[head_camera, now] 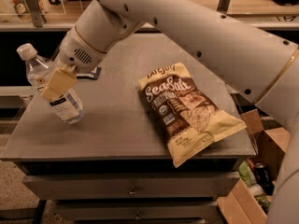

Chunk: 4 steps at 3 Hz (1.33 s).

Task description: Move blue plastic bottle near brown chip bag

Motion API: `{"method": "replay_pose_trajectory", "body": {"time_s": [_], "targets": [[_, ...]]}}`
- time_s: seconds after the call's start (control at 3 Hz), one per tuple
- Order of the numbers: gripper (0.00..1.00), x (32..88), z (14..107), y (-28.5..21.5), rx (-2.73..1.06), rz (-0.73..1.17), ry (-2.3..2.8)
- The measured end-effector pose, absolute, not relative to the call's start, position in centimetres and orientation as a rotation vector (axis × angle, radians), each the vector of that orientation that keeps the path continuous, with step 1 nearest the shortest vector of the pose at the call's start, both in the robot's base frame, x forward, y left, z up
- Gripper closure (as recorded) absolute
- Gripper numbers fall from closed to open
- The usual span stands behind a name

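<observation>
Grey table (117,125), gripper (56,84) at left pinching tilted blue plastic bottle (71,108); brown chip bag (187,111) apart

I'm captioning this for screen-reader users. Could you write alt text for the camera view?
The gripper clasps a tilted bottle at the left side of the table, its cap leaning up and left. A brown chip bag lies flat toward the right, apart from the bottle.

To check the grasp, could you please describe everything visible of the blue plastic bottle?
The blue plastic bottle is clear plastic with a white screw cap and a white-and-dark label low down. It leans, cap up-left, at the grey table's left edge. The gripper is clamped around its middle, one cream finger across its front. Whether its base touches the table is unclear.
</observation>
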State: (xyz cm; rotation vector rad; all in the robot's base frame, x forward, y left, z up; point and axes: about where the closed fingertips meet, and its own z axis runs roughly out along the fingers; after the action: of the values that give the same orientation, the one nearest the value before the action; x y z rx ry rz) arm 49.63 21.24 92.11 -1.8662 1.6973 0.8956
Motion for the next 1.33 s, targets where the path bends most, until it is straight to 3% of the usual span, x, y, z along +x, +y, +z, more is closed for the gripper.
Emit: {"method": "replay_pose_trajectory", "body": {"time_s": [1.33], "targets": [[1.00, 55.9, 93.1, 6.2, -1.472, 1.022, 1.660]]}}
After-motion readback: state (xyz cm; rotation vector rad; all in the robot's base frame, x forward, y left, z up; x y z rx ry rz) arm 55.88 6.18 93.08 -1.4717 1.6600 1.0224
